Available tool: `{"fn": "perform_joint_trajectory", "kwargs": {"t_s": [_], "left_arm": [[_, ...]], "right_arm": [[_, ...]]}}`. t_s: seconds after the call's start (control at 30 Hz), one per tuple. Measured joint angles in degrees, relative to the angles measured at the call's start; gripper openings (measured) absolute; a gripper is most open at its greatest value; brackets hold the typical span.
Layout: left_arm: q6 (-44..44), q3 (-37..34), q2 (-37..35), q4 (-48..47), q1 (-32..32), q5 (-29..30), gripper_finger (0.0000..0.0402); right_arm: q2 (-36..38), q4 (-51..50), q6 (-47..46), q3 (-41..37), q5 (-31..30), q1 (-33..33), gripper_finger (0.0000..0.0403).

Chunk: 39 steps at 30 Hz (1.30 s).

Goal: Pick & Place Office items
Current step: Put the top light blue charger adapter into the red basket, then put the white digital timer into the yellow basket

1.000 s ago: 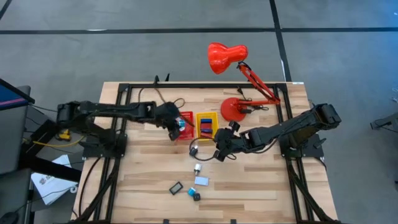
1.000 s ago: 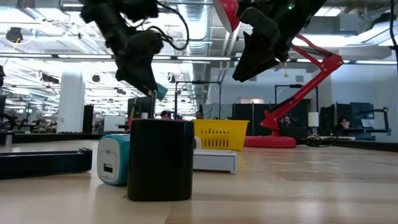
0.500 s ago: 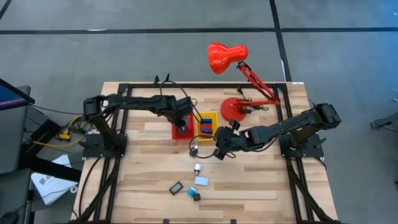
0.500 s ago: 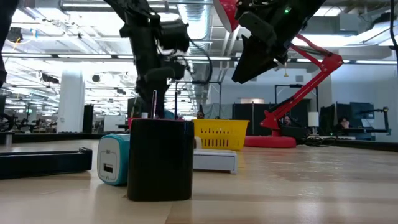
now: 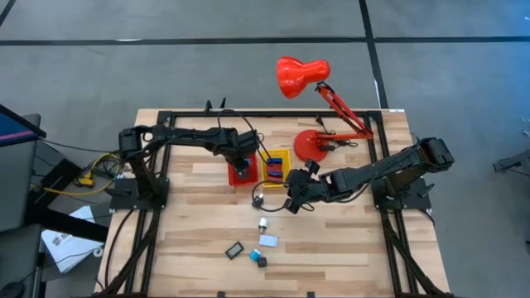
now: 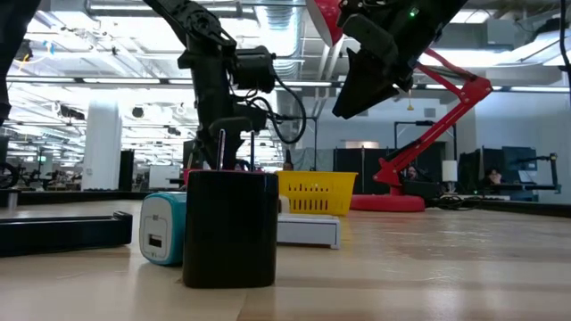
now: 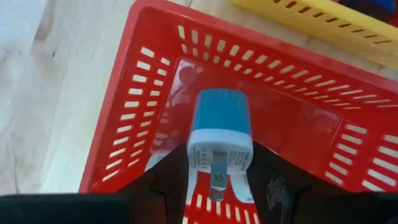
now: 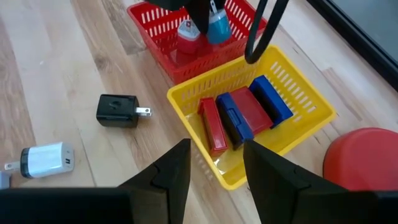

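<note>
A placing step is in hand. The left gripper (image 7: pixel 214 180) is lowered into the red bin (image 5: pixel 243 168), near the middle of the bench (image 5: pixel 190 232), and a blue-and-white plug adapter (image 7: pixel 219 134) is clamped between its fingers, prongs turned toward the wrist. The adapter is seen inside the bin's walls, close above the smooth floor; whether it is touching that floor cannot be told. In the right wrist view a red-topped piece (image 8: pixel 188 37) is seen already lying in the same bin beside it.

The right gripper (image 5: pixel 292 201) is held above the bench just right of the yellow bin (image 5: pixel 276 165), its fingers set narrowly apart with nothing between them. In that bin, red and blue flat pieces (image 8: pixel 239 118) are packed side by side.

Still to be sorted are a black plug (image 8: pixel 117 110) near the yellow bin's near-left corner, a white adapter (image 8: pixel 46 158) nearer still, and a small cluster of pieces (image 5: pixel 252 249) toward the bench's near edge. The red desk lamp (image 5: pixel 306 83) stands at the far right, apart from the work.

Next, by the look of it, the left fingers should be opened so the adapter is released into the red bin, and the arm raised straight up so the bin's wall is not caught. The black plug is judged the closest candidate for the right gripper.
</note>
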State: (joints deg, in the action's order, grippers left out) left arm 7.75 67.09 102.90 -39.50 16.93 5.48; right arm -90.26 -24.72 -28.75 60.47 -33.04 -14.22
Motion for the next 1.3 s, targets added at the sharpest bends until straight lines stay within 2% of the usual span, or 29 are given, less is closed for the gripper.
{"fn": "perform_joint_trajectory", "kwargs": {"t_s": [0.37, 1.0, 1.13, 1.3], "left_arm": [[0.0, 0.0, -0.5, 0.7, -0.1, 0.0, 0.0159], [0.0, -0.1, -0.8, 1.0, -0.6, -1.4, 0.0152], [0.0, -0.1, -4.2, 1.0, -0.6, -1.4, 0.015], [2.1, -1.9, -13.1, 3.8, -1.4, -1.2, 0.0149]], "right_arm": [[0.0, -0.1, -0.3, 0.0, 0.0, 0.0, 0.0141], [0.0, -0.1, -0.3, 0.0, 0.0, 0.0, 0.0141], [0.0, 0.0, -0.3, 0.0, 0.0, 0.0, 0.0141], [0.0, 0.4, -1.1, 0.0, 0.0, 0.1, 0.0141]]}}
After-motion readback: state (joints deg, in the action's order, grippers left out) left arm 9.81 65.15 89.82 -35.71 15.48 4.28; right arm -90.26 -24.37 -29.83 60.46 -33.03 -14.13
